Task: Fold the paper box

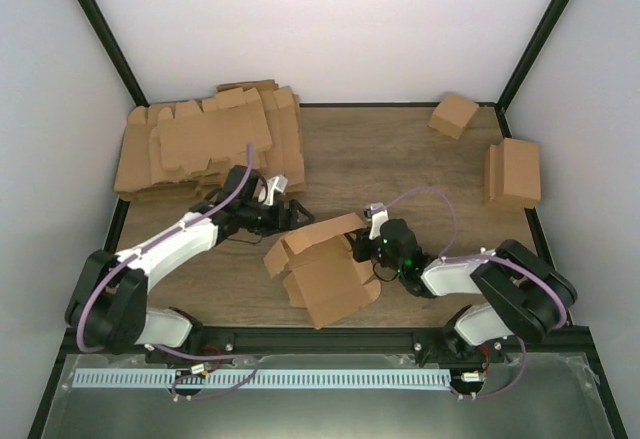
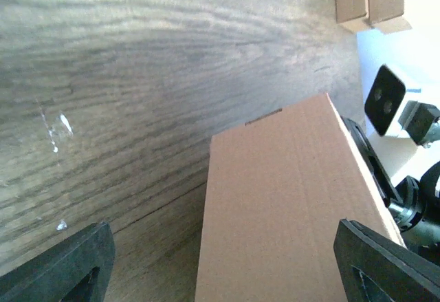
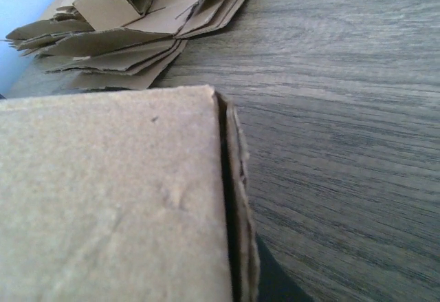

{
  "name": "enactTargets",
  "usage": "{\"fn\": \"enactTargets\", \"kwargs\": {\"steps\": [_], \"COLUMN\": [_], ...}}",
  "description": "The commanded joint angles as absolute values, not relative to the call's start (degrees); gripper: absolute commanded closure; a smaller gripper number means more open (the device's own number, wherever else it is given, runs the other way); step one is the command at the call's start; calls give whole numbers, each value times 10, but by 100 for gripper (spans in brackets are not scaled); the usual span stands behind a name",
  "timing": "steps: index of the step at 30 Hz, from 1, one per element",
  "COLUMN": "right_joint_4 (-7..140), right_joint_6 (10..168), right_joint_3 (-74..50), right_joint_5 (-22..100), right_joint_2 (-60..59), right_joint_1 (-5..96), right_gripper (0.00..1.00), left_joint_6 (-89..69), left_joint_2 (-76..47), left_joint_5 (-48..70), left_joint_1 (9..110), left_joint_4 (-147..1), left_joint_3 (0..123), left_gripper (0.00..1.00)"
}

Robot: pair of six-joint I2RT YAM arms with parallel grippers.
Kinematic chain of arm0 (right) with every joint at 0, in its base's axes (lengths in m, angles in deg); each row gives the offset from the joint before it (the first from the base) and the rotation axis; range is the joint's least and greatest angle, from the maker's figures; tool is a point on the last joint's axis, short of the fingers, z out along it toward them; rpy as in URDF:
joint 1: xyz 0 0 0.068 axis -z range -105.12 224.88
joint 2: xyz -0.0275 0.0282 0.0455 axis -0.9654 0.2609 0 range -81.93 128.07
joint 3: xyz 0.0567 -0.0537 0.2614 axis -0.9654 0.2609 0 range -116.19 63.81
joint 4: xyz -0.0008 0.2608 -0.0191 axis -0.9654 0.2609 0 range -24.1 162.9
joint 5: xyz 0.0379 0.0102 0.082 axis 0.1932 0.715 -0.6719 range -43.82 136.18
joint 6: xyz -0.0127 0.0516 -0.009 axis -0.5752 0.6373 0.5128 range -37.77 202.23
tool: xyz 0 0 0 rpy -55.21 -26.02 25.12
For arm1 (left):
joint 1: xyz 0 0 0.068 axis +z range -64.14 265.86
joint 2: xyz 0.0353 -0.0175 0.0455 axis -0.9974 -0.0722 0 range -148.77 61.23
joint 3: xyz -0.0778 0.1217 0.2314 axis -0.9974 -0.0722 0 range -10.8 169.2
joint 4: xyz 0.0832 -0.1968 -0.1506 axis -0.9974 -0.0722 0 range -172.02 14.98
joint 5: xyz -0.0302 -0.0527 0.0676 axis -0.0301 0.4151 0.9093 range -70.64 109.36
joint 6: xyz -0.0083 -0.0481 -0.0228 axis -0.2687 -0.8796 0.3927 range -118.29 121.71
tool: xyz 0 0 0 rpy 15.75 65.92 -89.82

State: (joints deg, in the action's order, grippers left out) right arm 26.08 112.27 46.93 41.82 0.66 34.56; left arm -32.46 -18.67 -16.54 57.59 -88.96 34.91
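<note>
Left pincer (image 1: 285, 211) first: its 2 fingers (image 2: 69, 264) stand wide apart with nothing in them. On its wrist camera a raised brown panel of the paper box (image 1: 325, 274) sits between and just beyond them, untouched. The right pincer (image 1: 362, 244) looks clamped on the box's right-hand wall. On its own camera the doubled cardboard edge runs straight down into the jaws, with 1 dark finger (image 3: 275, 285) beside it and the other hidden behind the panel.

The box lies half-formed mid-table (image 1: 420, 159), toward the near edge. Its flaps are splayed at its left end, well apart from the pile of flat blanks (image 1: 210, 139) at the back left.

My read is that I'm partway through standing up a flap, with the right side acting as anchor. To do it well I'd hold that clamp firm and low so the box cannot skate on the wood. I'd bring the left in square to the panel and push along the crease, not across it. A skewed push would likely buckle the thin board or spring the doubled wall open.

Left arm reaches forward and to the right from its base, forearm low, wrist aimed at the box's far-left corner. Right arm is folded tight, elbow out to the right, wrist nearly flat above the table and pointing left.
</note>
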Motion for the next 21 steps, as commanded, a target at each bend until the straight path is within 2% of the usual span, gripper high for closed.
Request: {"fn": "enactTargets", "kwargs": {"steps": [1, 5, 11, 21], "right_joint_4": [299, 348, 423, 562], "right_joint_6": [1131, 1164, 1249, 1330], "right_joint_3": [473, 469, 460, 390], "right_joint_5": [433, 436, 485, 583], "right_joint_2": [-43, -69, -98, -100], "right_joint_1": [345, 345, 346, 347], "right_gripper": [94, 99, 99, 99], "left_joint_6": [-296, -257, -235, -236], "left_joint_2": [-131, -71, -36, -18], "left_joint_5": [-101, -33, 63, 37], "left_joint_1": [573, 573, 574, 574], "left_joint_4": [-932, -1043, -1162, -1189], "left_joint_3": [371, 502, 649, 645], "left_gripper": [8, 1, 0, 0]}}
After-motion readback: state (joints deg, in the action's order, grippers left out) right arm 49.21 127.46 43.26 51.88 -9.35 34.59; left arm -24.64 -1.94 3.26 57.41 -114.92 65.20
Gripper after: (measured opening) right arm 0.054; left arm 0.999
